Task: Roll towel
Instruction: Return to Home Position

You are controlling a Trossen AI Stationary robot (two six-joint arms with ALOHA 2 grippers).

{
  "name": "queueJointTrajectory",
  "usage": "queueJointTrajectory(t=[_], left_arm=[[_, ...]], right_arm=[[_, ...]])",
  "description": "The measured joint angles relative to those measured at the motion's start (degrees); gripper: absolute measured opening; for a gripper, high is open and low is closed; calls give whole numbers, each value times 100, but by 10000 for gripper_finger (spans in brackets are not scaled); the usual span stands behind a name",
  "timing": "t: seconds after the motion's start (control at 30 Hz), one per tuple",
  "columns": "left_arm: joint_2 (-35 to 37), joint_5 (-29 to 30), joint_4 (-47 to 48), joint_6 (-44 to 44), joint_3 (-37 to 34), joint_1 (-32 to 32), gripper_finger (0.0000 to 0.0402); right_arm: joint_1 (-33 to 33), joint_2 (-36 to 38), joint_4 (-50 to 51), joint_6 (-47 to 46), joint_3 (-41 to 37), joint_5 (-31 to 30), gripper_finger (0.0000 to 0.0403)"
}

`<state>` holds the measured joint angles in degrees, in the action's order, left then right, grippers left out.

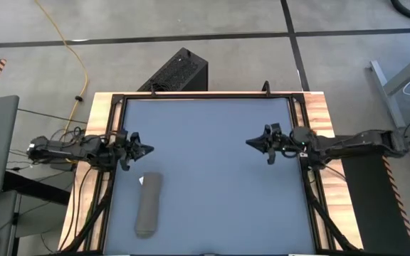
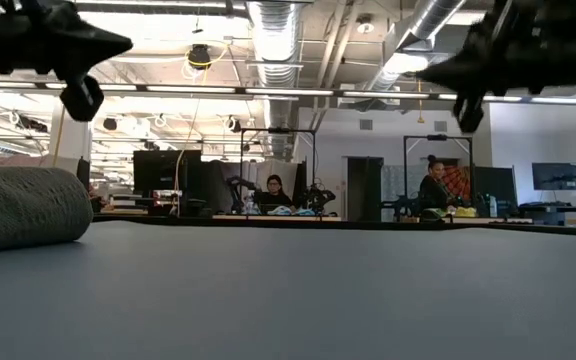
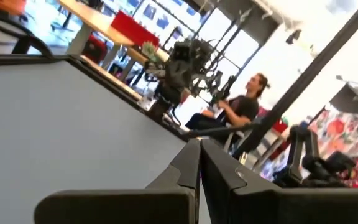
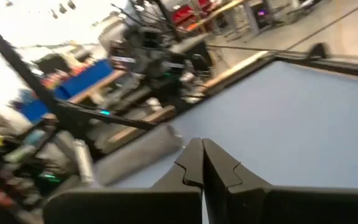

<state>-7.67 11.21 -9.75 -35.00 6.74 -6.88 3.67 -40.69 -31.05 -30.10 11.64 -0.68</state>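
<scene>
The towel (image 1: 149, 205) lay rolled into a snug log on the table (image 1: 219, 178), near the left gripper (image 1: 148, 149), off to the side of its fingertips and lower than them, touched by nothing. Both pairs of fingers were pressed together, empty. The right gripper (image 1: 249, 142) hung well apart from the towel, tips facing the left's. That looked like a parked pose, with the roll apparently finished.

Left gripper (image 3: 200, 147), fingers pressed together, over the grey-blue table (image 3: 61, 124); beyond its dark far edge, the right gripper (image 3: 190, 59), a seated person (image 3: 244, 109) and wooden benches (image 3: 98, 28) behind.
</scene>
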Motion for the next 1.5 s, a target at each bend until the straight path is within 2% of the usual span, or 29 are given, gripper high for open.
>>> queueJointTrajectory(t=[0.1, 0.2, 0.33, 0.47, 0.57, 0.7, 0.93, 1.2, 1.37, 1.5], left_arm=[[447, 187, -23, 0, -293, 24, 0], [771, 429, -50, -50, -598, 24, 0], [733, 402, 226, -240, -605, 24, 0], [761, 262, 204, -213, -598, 24, 0], [758, 84, 406, -122, -547, 24, 0], [758, -219, 610, -136, -539, 24, 0], [755, -223, 912, -2, -533, 24, 0], [755, -196, 926, 157, -533, 24, 0], [753, -200, 929, 150, -531, 24, 0], [750, -235, 934, 107, -531, 24, 0]], right_arm=[[617, -6, 12, 369, -192, 333, 18], [1016, -4, 120, 606, -265, 388, 16], [1310, 26, 182, 664, -260, 724, 16], [1470, 496, 1031, 685, -260, 857, 15], [1600, 1093, 1819, 764, -260, 726, 15], [1689, 1942, 2308, 773, -260, 236, 15], [1481, 3170, 3742, 688, -264, -733, 15], [1422, 3916, 3847, 800, -340, -899, 15], [1425, 4046, 2768, 747, -1118, -854, 15], [1486, 4035, 2700, 782, -1110, -840, 15]])
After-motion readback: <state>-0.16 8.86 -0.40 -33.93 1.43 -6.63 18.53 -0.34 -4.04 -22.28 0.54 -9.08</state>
